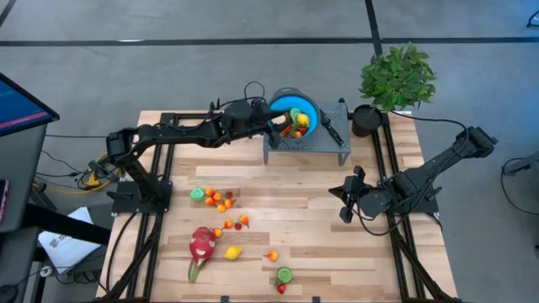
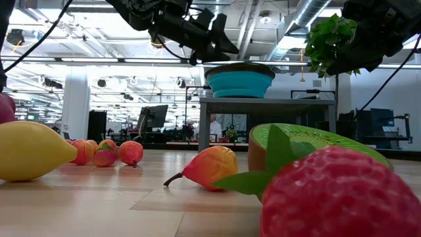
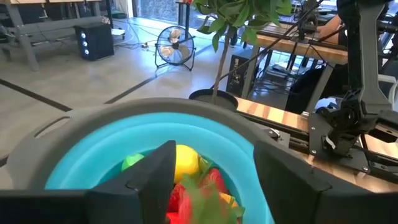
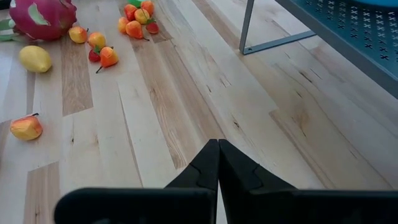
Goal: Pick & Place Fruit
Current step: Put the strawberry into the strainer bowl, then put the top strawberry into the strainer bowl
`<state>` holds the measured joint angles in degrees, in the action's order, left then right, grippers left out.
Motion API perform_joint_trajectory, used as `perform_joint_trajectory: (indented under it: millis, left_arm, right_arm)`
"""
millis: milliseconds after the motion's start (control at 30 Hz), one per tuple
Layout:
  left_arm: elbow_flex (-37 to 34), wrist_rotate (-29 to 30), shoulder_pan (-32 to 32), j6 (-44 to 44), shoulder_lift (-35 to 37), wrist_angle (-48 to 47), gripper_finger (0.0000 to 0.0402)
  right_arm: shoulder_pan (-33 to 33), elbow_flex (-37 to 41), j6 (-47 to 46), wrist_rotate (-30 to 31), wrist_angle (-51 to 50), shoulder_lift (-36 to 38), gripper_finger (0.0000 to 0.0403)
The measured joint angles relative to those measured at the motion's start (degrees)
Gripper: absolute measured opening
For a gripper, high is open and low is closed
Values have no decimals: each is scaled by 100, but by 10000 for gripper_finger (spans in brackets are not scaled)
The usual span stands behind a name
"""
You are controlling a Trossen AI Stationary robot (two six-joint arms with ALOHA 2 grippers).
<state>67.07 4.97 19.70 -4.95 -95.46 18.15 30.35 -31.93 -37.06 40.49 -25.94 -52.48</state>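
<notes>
Many fruits [image 1: 221,200] beside dragon fruit [image 1: 201,244].

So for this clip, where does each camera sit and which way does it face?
High: overhead, straight down on the wooden table; both arms.
Low: table level, past a red toy strawberry toward the round blue bowl.
Left wrist: over that bowl; left pincer open.
Right wrist: aimed across the table; right pincer shut.
Shared: the pink dragon fruit, high and right wrist.

table [image 1: 312,236]: pale wood planks, matt | bowl [image 3: 81,162]: smooth blue plastic | stand [image 4: 348,37]: perforated metal
</notes>
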Motion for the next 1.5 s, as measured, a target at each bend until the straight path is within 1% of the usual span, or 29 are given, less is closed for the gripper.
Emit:
perform_joint_trajectory:
  millis: [133, 200, 267, 333, 400, 600, 667, 833, 1033, 1133, 1300, 1367, 1500]
  left_arm:
    - [0, -2, 0, -2, 4, 0, 233]
    - [-1, -4, -2, -6, 4, 1, 232]
    - [-2, -4, -2, -55, 4, 1, 224]
    - [-3, -8, -2, -154, 4, 2, 208]
    - [-4, -26, -7, -171, 6, 2, 188]
    - [-7, -25, -69, -191, 6, 2, 119]
    - [-7, -24, -72, -284, 6, 4, 97]
    - [-7, -26, -70, -348, 6, 4, 55]
    - [-7, -101, -102, -348, 11, 4, 20]
    - [-7, -115, -143, -307, 11, 4, 8]
    - [-11, -142, -216, -275, 35, 13, 4]
    - [-11, -334, -277, -275, 35, -4, 3]
    - [-11, -1074, -530, -266, 67, -66, 3]
  right_arm:
    - [0, -1, 2, 0, -3, -1, 0]
    - [0, 1, 3, 0, -3, 0, 0]
    - [0, 1, 19, 0, -4, 1, 0]
    - [0, 1, 160, -61, -15, 42, 0]
    - [-2, 1, 402, -280, 25, 164, 0]
    - [-190, -1, 1143, -699, 267, 527, 0]
    - [-308, -1, 1399, -819, 319, 651, 0]
    - [-839, -1, 2156, -1382, 619, 838, 0]
    - [-1410, 113, 2651, -1682, 694, 1161, 0]
    - [-1636, 267, 2717, -1823, 732, 1420, 0]
    - [-1960, 709, 2712, -1840, 834, 2030, 0]
    - [-2065, 866, 2710, -1838, 856, 2325, 0]
    - [-2213, 1091, 2669, -1825, 843, 2786, 0]
